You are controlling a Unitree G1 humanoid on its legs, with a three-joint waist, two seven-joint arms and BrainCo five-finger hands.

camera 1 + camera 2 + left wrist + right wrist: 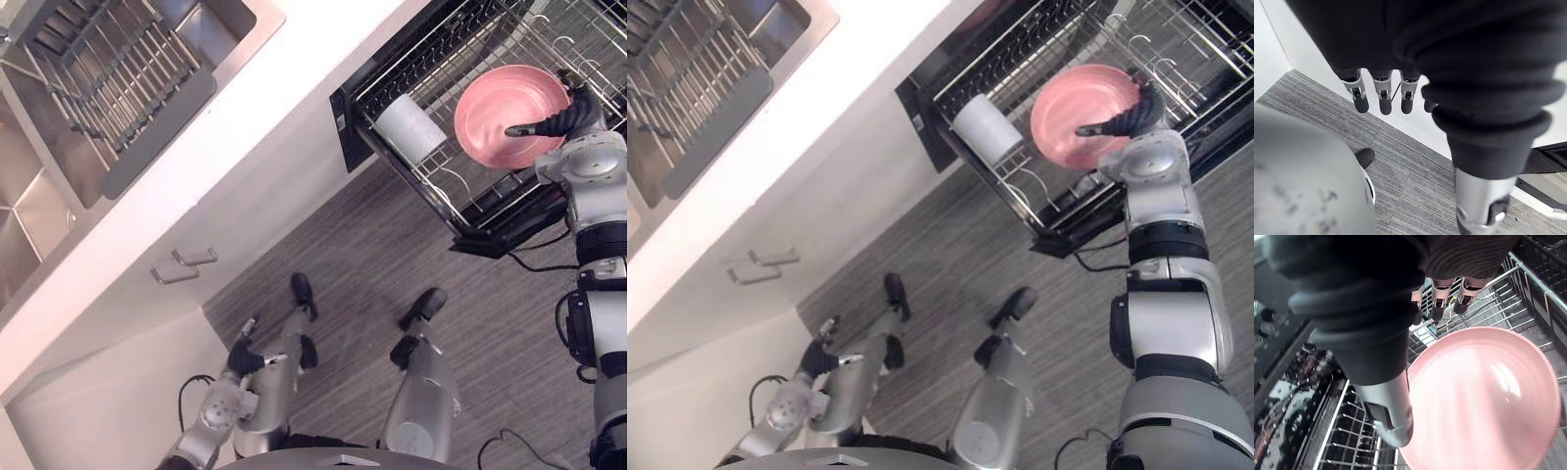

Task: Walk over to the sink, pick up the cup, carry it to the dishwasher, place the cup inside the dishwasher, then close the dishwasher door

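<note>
A white cup lies on its side in the pulled-out wire rack of the dishwasher, next to a pink bowl. My right hand hovers over that bowl, apart from the cup. In the right wrist view its fingers are straight and hold nothing, with the pink bowl just below them. My left hand hangs low by the white cabinet front. Its fingers are relaxed and empty above the grey floor.
The steel sink with a wire drainer sits in the white counter at the left. Two cabinet handles stick out below it. The dishwasher's dark frame juts over the grey plank floor.
</note>
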